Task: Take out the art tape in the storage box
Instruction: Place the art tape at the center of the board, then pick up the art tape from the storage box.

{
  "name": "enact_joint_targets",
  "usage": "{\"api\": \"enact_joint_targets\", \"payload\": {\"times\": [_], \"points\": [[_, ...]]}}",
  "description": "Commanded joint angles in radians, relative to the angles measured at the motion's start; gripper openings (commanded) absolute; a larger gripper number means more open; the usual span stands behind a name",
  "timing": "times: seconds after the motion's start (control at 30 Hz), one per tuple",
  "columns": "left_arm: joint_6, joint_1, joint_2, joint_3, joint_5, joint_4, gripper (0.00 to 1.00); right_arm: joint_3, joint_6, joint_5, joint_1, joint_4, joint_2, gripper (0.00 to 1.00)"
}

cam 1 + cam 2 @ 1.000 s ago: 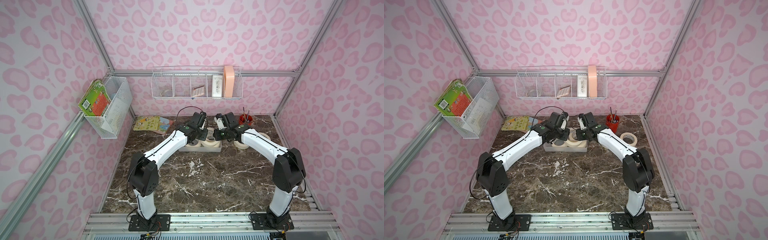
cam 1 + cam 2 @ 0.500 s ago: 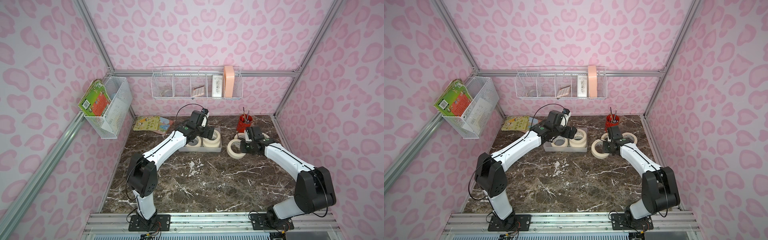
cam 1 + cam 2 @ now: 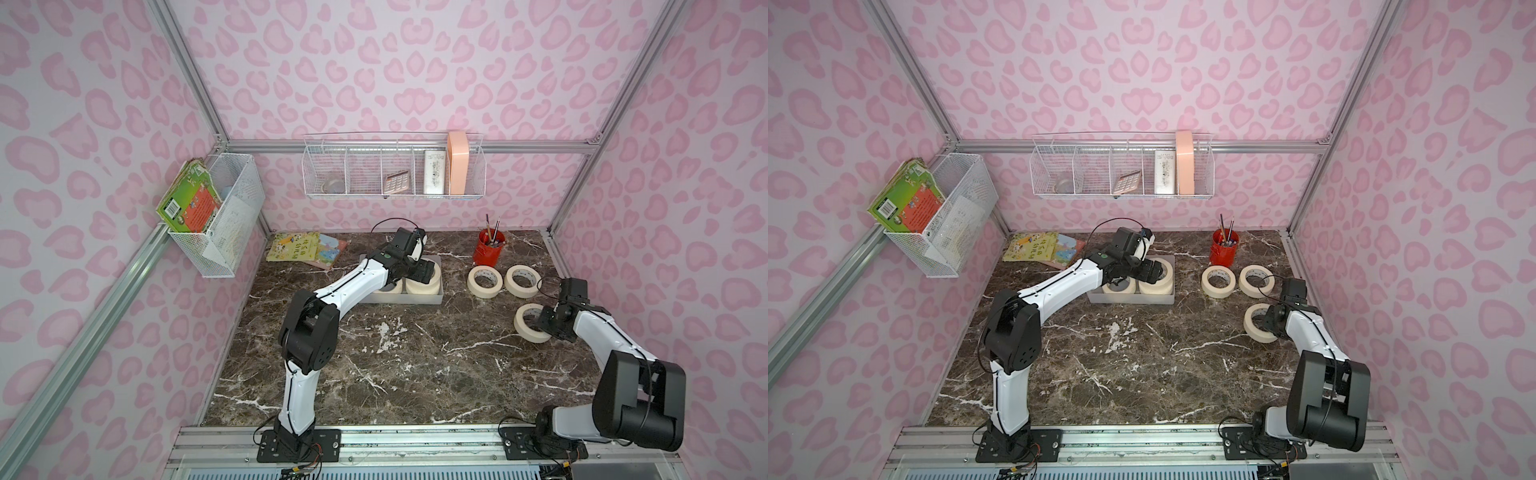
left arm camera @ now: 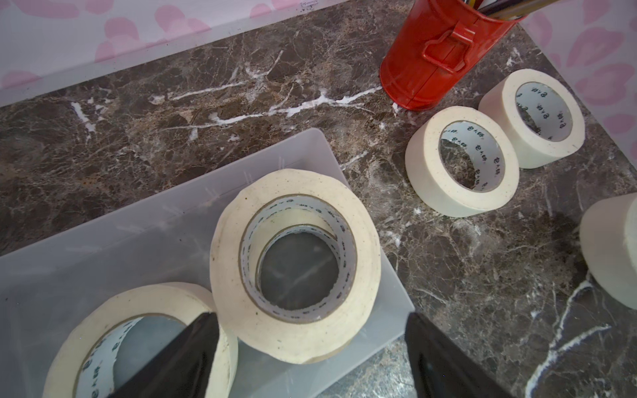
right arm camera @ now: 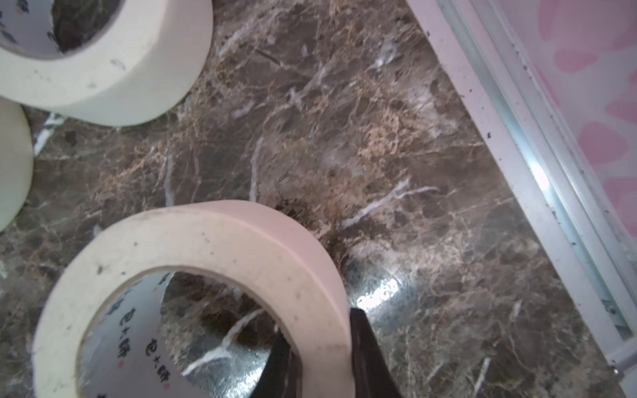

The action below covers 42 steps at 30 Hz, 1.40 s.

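A dark, white-veined marble table point(image 3: 415, 365) stands in a booth with pink spotted walls. At far centre is a shallow grey box point(image 3: 415, 300) holding tape. There is a stack of two rolls point(image 4: 294, 262) at its right end and a single roll point(image 4: 113, 308) at its left. All lie flat, holes facing up.

The left claw point(image 4: 310, 315) hangs over the box, spread wide and empty. The stack lies just ahead of it. One finger point(image 4: 186, 358) is above the single roll's rim, and the other is out past the box wall. This arm is much the nearer, so the top roll of the stack looks like its next pick, taken from above.

Well apart, near the right edge, the right claw point(image 5: 324, 351) pinches the wall of a held roll point(image 5: 206, 241), one finger inside the ring. The roll is low over the table, but whether it touches cannot be told.

Farther back on the right, a loose roll point(image 3: 485, 281) and a second loose roll point(image 3: 522, 281) lie side by side. Just beyond them is a red pot point(image 3: 490, 249) of brushes. Books point(image 3: 305, 246) lie at far left, and wire baskets point(image 3: 395, 174) hang on the walls.
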Motion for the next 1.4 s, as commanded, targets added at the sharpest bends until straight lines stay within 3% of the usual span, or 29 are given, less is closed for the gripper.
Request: {"api": "enact_joint_targets", "payload": {"times": [0.0,0.2,0.33,0.4,0.5,0.63,1.03,1.13,1.37], "points": [[0.012,0.007,0.01,0.006,-0.017,-0.017,0.86,0.029,0.009,0.037,-0.034,0.074,0.056,0.0],[0.016,0.012,0.023,0.004,-0.022,-0.039,0.82,0.068,0.016,0.049,-0.042,0.139,0.198,0.0],[0.014,0.014,0.033,0.004,-0.024,-0.048,0.79,0.07,0.01,0.035,-0.04,0.171,0.216,0.0],[0.013,0.015,0.039,0.006,-0.021,-0.048,0.78,0.068,0.008,0.055,-0.03,0.16,0.196,0.24],[0.009,0.015,0.044,0.008,-0.019,-0.048,0.76,0.073,-0.001,0.138,-0.004,0.115,0.117,0.51],[0.014,0.015,0.059,0.019,-0.029,-0.054,0.75,0.122,-0.006,0.196,0.068,0.03,-0.013,0.64],[0.04,0.017,0.134,0.093,-0.119,-0.081,0.7,0.285,-0.053,0.01,0.479,-0.116,-0.066,0.62],[0.035,0.017,0.148,0.095,-0.14,-0.061,0.62,0.291,-0.035,-0.026,0.559,-0.115,-0.037,0.62],[0.03,0.018,0.189,0.126,-0.158,-0.057,0.27,0.34,-0.019,-0.057,0.675,-0.086,0.049,0.61]]}}
